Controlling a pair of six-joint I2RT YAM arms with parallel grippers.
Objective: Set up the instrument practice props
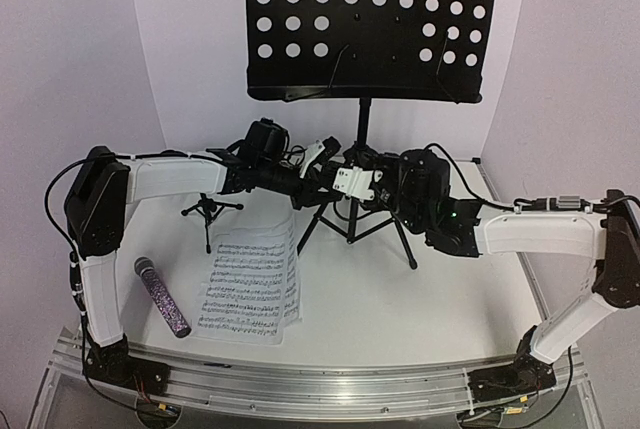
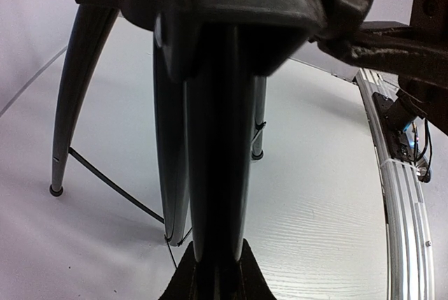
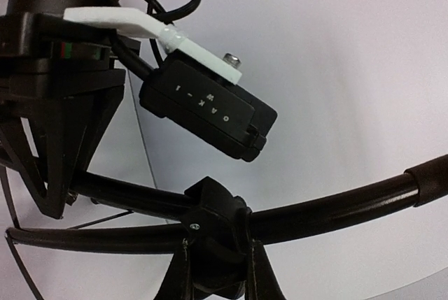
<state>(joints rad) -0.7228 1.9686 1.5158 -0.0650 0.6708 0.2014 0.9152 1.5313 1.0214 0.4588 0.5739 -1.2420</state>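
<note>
Top external view: a metal rail [image 1: 300, 386] runs along the near edge of the white worktop [image 1: 420, 299], with both arm bases bolted to it. Just beyond, on the left, the mic [image 1: 162, 296] lies flat with its mesh head pointing away from the rail. To its right the pages [image 1: 250, 284] lie flat as well, close to the mic but apart from it. Behind them the mic stand [image 1: 208, 211] is upright on its three legs, one foot just beside the pages' far left corner. The music stand [image 1: 363, 119] rises at mid-worktop. A foot of its near left leg comes down at the pages' right edge, and its perforated tray tilts high at the back. The left arm [image 1: 170, 177] and right arm [image 1: 545, 232] reach in from either side and meet at the lower pole, their black wrists hiding the leg joint from above. In the left wrist view the left jaws are pinching one of the music stand's legs. The dark hub and legs fill the top and middle of that frame, leaving broad areas of worktop and a strip of rail visible. In the right wrist view the right jaws press on either side of the leg hub, and the left wrist's camera box [image 3: 203, 104] hangs just above it. Plain pale walls close in behind, and the tray screens part of the back wall.
</note>
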